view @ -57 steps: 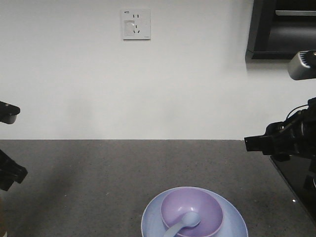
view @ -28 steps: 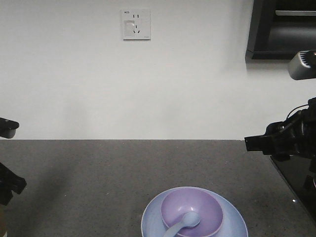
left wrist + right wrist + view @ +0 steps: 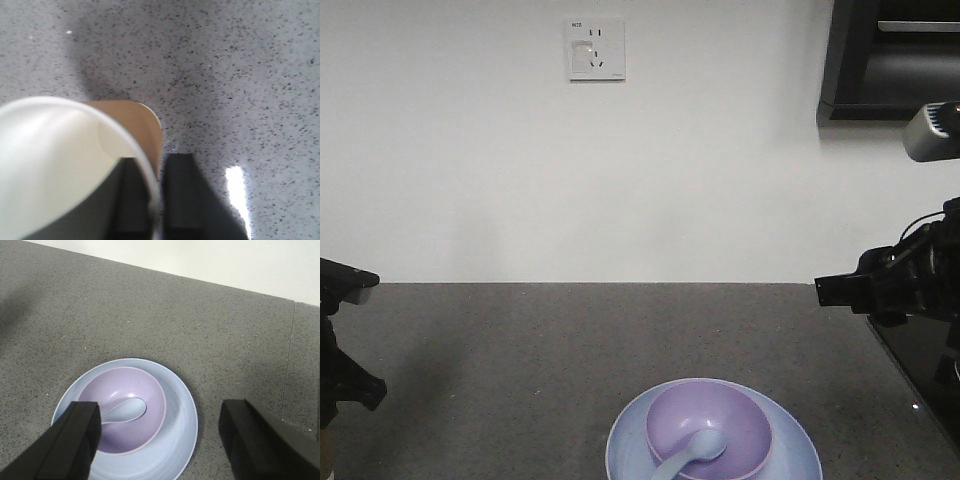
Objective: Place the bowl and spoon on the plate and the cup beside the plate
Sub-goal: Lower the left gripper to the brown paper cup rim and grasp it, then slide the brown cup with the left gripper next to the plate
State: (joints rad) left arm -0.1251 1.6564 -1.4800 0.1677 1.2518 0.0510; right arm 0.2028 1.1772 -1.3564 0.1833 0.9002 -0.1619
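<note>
left arm (image 3: 342, 345): black, angular housings | left gripper (image 3: 156, 167): two flat matte-black fingers (image 3: 182, 200), squared tips | right arm (image 3: 910, 280): black boxy links, looped black cables (image 3: 920, 225), silver-grey housing (image 3: 932, 132) above | right gripper (image 3: 160, 410): two thick, blocky matte-black fingers, bevelled edges

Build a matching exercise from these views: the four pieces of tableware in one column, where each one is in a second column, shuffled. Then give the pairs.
Column one:
1. bowl
2. spoon
3. plate
4. cup

Column two:
A. wall pinched by the left gripper
B. directly on the countertop
C. sitting on the plate
D. scoop lying inside the bowl

Pairs: 1-C, 2-D, 3-B, 4-A
</note>
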